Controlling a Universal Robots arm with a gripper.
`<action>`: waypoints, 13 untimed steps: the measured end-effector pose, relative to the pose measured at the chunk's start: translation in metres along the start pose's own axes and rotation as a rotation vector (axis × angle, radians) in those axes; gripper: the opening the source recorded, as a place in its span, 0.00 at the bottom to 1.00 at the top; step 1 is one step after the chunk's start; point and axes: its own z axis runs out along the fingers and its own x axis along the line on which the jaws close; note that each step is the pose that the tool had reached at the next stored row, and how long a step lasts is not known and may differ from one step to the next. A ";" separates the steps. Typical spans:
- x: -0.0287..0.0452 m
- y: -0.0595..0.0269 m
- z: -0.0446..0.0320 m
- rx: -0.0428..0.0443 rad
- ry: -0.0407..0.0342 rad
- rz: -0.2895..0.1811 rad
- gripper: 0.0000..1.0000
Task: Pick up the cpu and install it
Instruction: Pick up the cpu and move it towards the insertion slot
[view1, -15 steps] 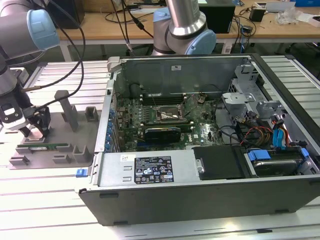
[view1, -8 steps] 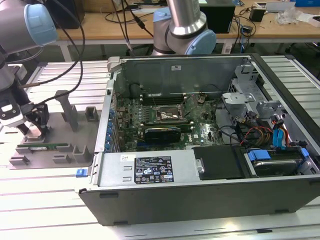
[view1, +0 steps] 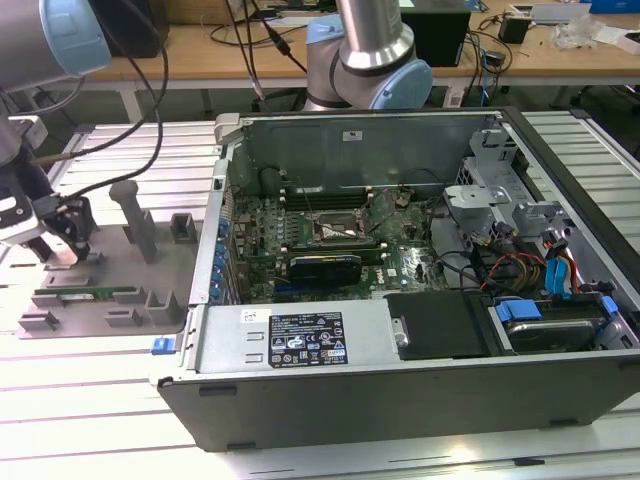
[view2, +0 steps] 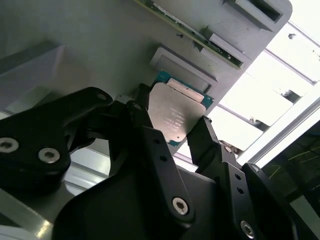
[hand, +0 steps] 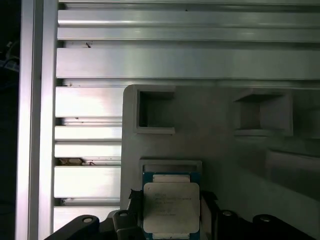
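My tool (view2: 172, 122) is clamped on the cpu (hand: 171, 207), with a finger at each of two opposite edges, over the grey tray (hand: 210, 145) on the desk (view1: 90, 420). Farther off, toward the exterior view's right, sits the open computer case (view1: 420, 385).

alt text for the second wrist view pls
The black gripper is shut on the cpu, with its fingers against opposite edges of the square chip, which has a silver top and a green rim. Behind it lies the grey parts tray, with a raised rectangular holder next to the chip and a memory stick slotted farther off.
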 end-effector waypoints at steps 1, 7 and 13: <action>0.0000 0.0001 -0.0018 0.0000 0.0001 0.000 0.55; -0.0003 0.0009 -0.0199 0.0000 0.0001 0.000 0.55; -0.0006 0.0022 -0.0415 -0.0001 0.0001 0.000 0.55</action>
